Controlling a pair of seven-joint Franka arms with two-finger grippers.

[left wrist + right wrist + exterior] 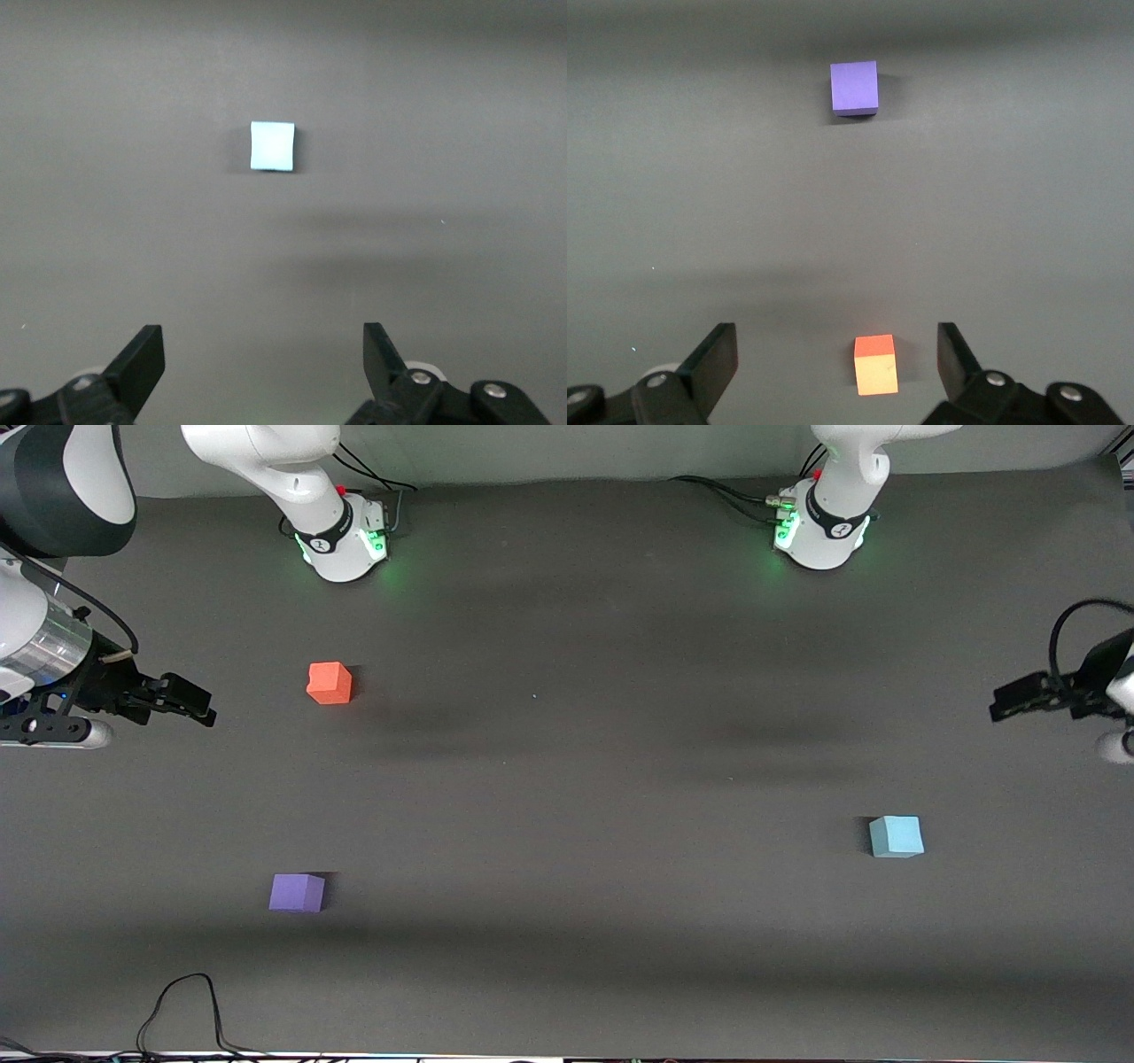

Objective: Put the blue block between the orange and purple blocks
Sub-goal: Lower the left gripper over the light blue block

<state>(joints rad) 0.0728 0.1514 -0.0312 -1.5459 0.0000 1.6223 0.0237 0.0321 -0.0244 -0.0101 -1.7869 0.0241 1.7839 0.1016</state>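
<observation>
Both pincers hang wide open, holding nothing: the left gripper (264, 367) over table near the pale sky-blue foam cube (896, 837), the right gripper (836, 363) near the orange-red cube (876, 364) and violet-purple cube (854, 87).

A dark grey mat (567, 797) covers the whole table, matte and plain — faint broad shadows band across it. A thin black cable (182, 1005) loops up from the table edge nearest the front camera, toward the right arm's end. More black cables (722, 496) trail near the bases — along the mat's top edge.
</observation>
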